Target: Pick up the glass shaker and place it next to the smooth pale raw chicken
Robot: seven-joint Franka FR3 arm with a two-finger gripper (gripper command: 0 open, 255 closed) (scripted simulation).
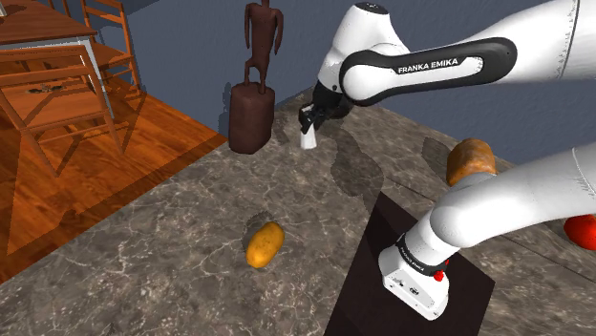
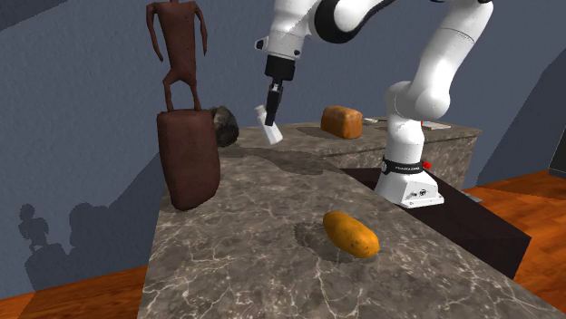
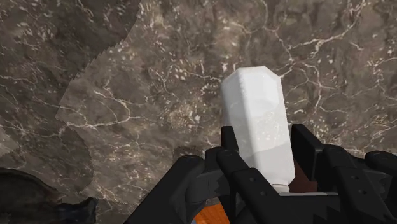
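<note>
Slippage was my main worry: the gripper [image 3: 262, 147] pinched the white shaker [image 3: 254, 105] by one end, tilted, clear above the marble counter [image 1: 162, 253]; a quick swing could have twisted it out of the fingers; I saw nothing plainly pale and chicken-like, only an orange oblong lump [image 1: 265, 244], a brown loaf and a dark lump by the wall; I risked setting it by the wrong thing.
</note>
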